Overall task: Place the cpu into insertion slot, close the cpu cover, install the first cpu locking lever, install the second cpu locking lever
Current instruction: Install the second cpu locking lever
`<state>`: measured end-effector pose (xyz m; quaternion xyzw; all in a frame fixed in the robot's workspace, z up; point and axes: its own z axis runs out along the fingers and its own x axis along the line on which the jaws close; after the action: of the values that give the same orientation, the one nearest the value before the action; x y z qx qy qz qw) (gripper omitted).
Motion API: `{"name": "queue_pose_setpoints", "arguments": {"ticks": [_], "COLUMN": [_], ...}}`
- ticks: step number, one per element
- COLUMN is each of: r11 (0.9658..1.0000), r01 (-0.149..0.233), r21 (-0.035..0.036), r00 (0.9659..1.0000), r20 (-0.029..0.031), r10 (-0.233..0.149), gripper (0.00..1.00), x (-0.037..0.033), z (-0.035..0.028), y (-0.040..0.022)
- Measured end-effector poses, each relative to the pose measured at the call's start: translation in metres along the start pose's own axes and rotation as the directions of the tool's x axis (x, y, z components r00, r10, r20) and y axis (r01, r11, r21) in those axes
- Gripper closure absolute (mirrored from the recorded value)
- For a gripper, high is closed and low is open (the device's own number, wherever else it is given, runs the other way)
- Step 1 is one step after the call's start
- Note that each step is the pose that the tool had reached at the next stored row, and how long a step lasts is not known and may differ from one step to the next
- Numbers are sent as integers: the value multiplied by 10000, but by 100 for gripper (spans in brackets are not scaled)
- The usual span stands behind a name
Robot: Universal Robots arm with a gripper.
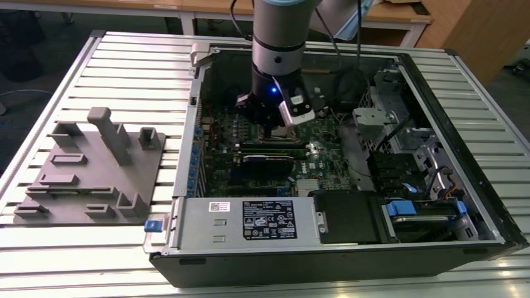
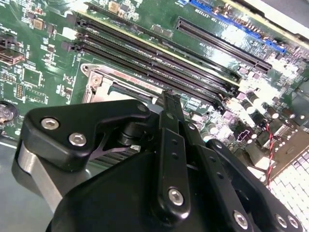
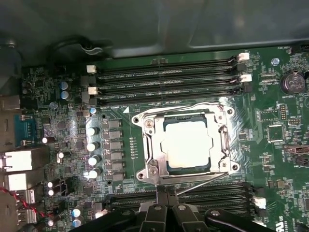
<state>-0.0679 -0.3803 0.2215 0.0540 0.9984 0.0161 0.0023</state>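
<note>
Black gripper (image 2: 168, 95) linkages sit closest in the second wrist view, and from them the narrow fingers (image 2: 172, 126) run forward to a point at the edge of the insertion slot (image 2: 109, 85). In the first wrist view the gripper (image 3: 166, 190) has its two fingers (image 3: 161, 200) pressed together side by side with no gap showing. Their tips sit at the end of a thin metal lever (image 3: 203, 183), and whether that lever is pinched between them cannot be told. The lever slants along the side of the insertion slot (image 3: 144, 174) nearest the fingers. Within the slot lies the cpu (image 3: 188, 145), flat, its pale silvery top facing up. The cpu cover (image 3: 153, 145) is folded down around it, so the chip shows through the square window. Long black memory slots (image 3: 169, 77) run along the far side of the socket, and more memory slots (image 3: 217, 195) lie on the near side, just beside the fingers, all on the green motherboard (image 3: 280, 159). In the exterior view the arm reaches straight down into an open computer case (image 1: 485, 161), with the gripper (image 1: 277, 129) low over the board. A grey fixture tray (image 1: 83, 180) rests on the slatted table (image 1: 124, 56) to the exterior view's left of the case.
</note>
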Motion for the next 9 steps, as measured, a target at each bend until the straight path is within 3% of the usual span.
{"name": "queue_pose_setpoints", "arguments": {"ticks": [9], "r11": [10000], "r01": [-1], "r21": [1], "r00": [10000], "r20": [0], "r10": [1], "gripper": [89], "x": [34], "z": [40], "y": [-6]}}
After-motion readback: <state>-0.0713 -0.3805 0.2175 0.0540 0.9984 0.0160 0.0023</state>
